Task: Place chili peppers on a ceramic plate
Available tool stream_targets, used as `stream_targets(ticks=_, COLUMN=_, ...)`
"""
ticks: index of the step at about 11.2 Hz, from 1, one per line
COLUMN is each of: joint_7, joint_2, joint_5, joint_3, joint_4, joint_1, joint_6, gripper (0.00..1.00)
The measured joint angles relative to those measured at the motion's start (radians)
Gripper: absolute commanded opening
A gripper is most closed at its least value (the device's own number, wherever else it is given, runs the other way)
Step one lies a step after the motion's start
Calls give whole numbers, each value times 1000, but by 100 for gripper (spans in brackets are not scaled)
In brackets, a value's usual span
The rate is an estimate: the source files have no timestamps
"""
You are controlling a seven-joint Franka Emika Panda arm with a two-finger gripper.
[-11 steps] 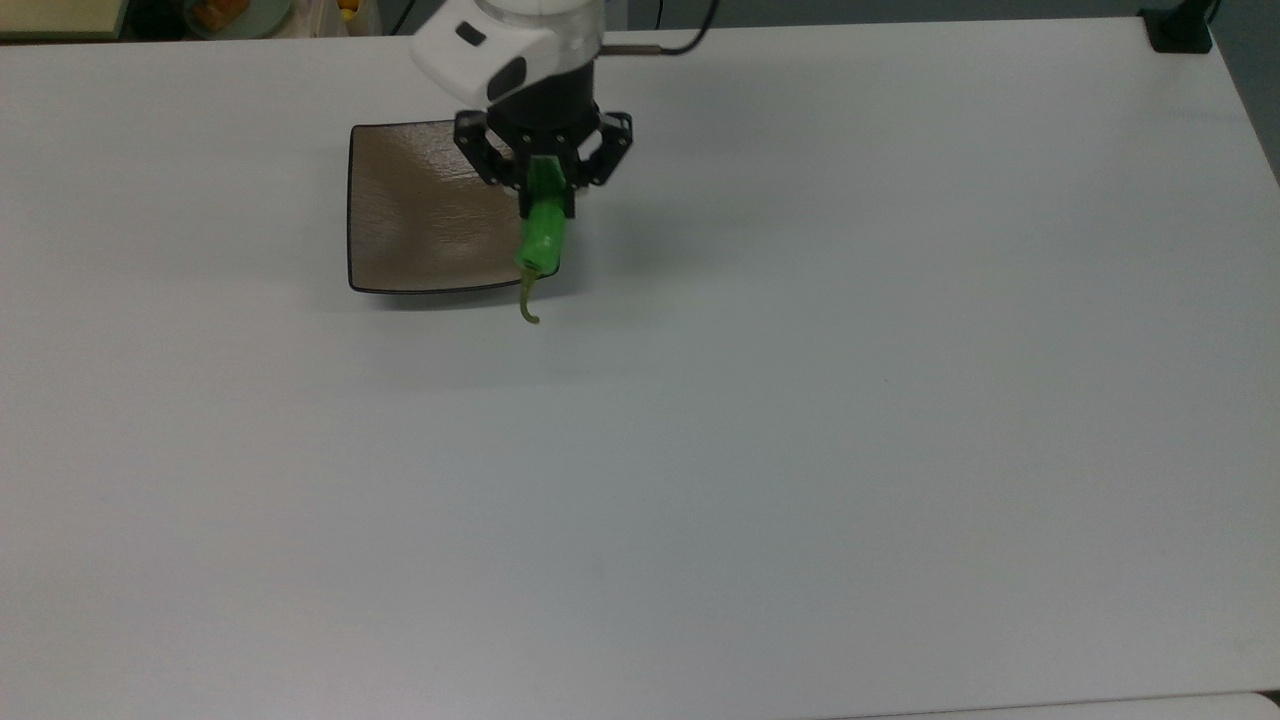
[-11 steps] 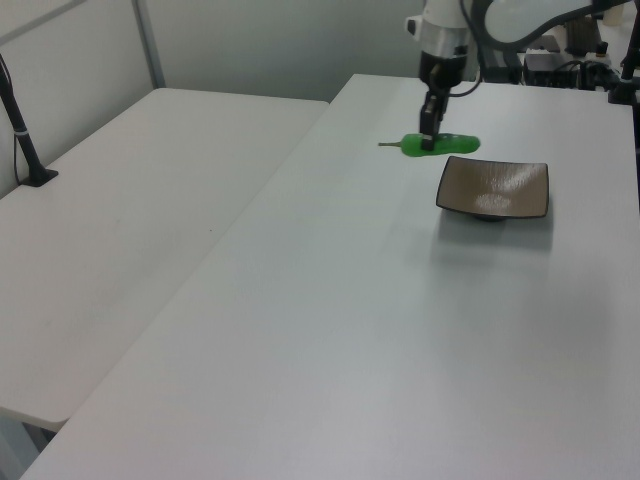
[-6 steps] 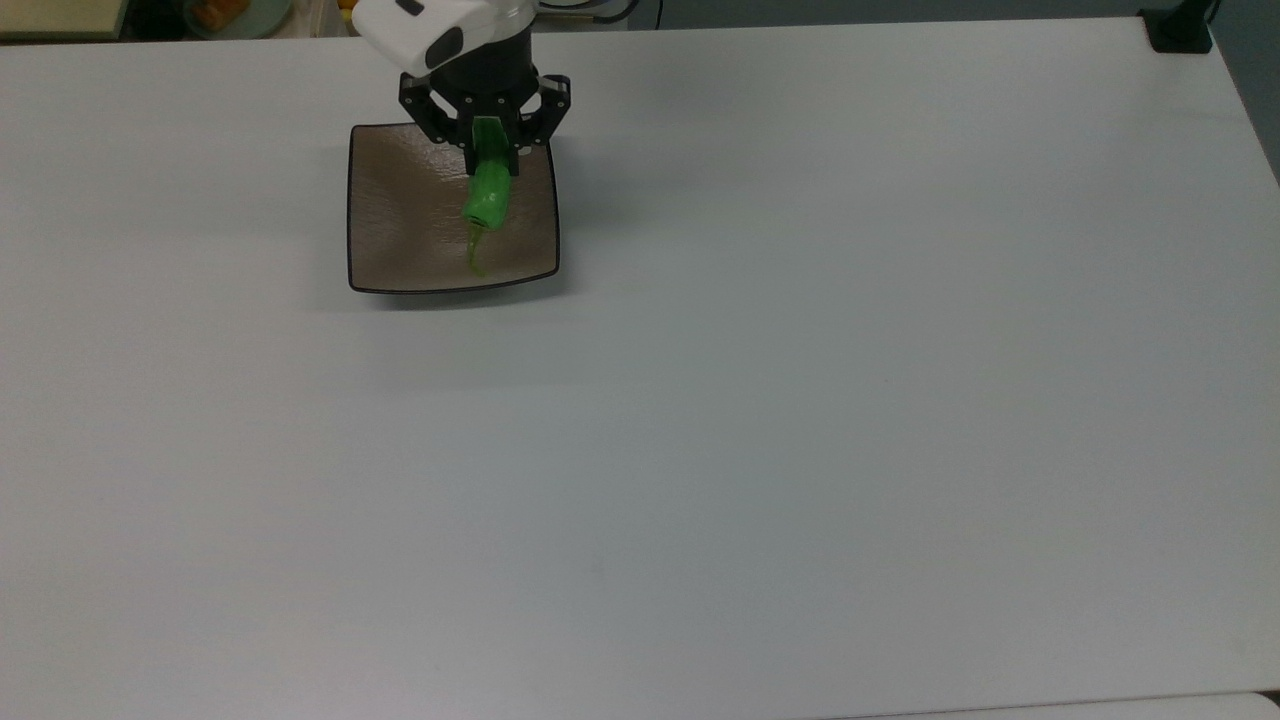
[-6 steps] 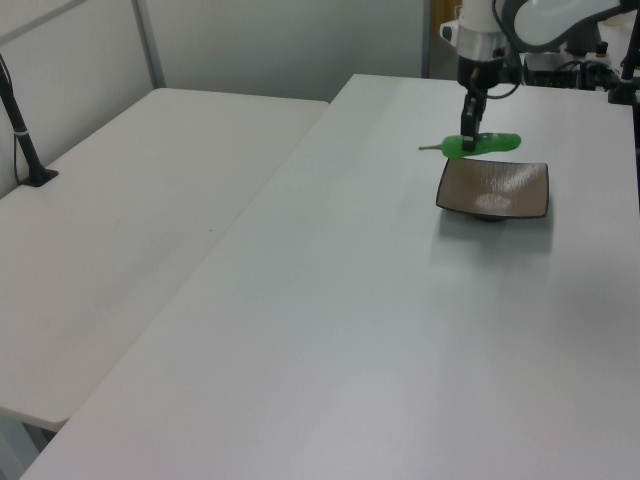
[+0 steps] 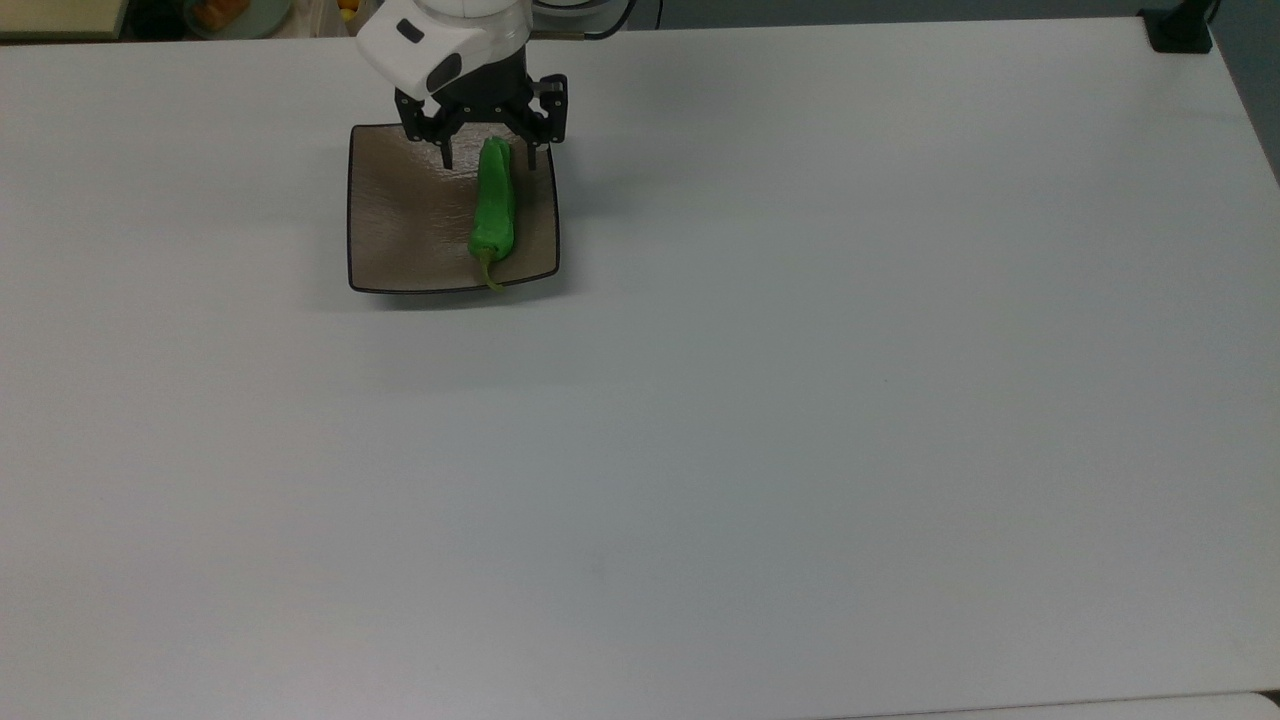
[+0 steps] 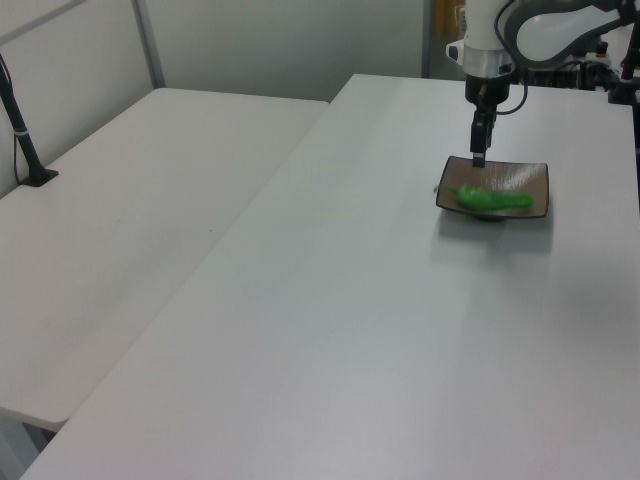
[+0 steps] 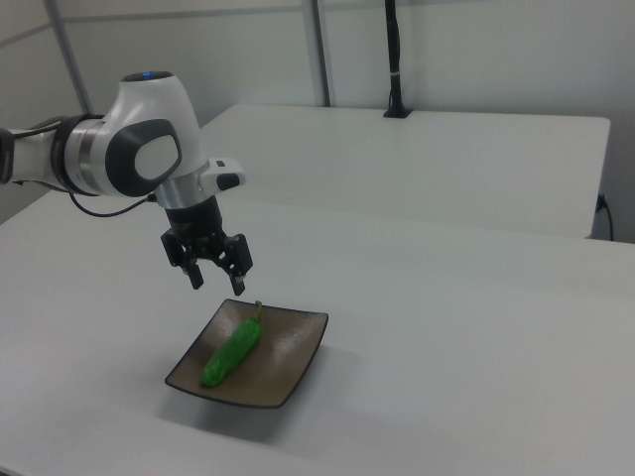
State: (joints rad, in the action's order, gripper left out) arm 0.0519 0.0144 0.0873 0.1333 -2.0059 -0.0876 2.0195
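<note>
The green chili pepper lies on the square brown ceramic plate, along the plate's right half in the top view, stem toward the near rim. My gripper hangs open well above the plate's far edge, its fingers apart high over the pepper's tip and clear of it. In the left view the pepper rests across the plate with the gripper above it. The right view shows the gripper raised over the plate, the pepper lying free below it.
The plate sits near the far left of the white table in the top view. A black mount stands at the far right corner. A second table with a black post adjoins in the left view.
The gripper carried the pepper from the plate's right edge over the plate, then opened. The pepper dropped from the fingers and now lies on the plate.
</note>
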Motion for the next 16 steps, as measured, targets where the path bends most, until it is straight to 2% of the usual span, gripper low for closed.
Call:
stream_targets(ticks=4, joint_7=-27, joint_2=-10, joint_5=-13, joint_3=0, joint_4=26, joint_1=3, joint_6=1, gripper=100)
stream_targets(ticks=7, joint_7=-45, joint_2=-12, joint_5=-27, joint_3=1, joint_4=83, joint_1=10, joint_6=-5, gripper=100)
stream_targets(ticks=10, joint_7=-81, joint_2=7, joint_5=-31, joint_3=1, joint_4=196, joint_1=41, joint_6=-120, gripper=100)
stream_targets(ticks=14, joint_7=-167, joint_2=28, joint_5=-33, joint_3=1, joint_4=262, joint_1=85, joint_6=-130, gripper=100)
stream_targets(ticks=16, joint_7=-200, joint_2=46, joint_5=-74, joint_3=-15, joint_4=279, joint_1=123, joint_6=-130, gripper=100)
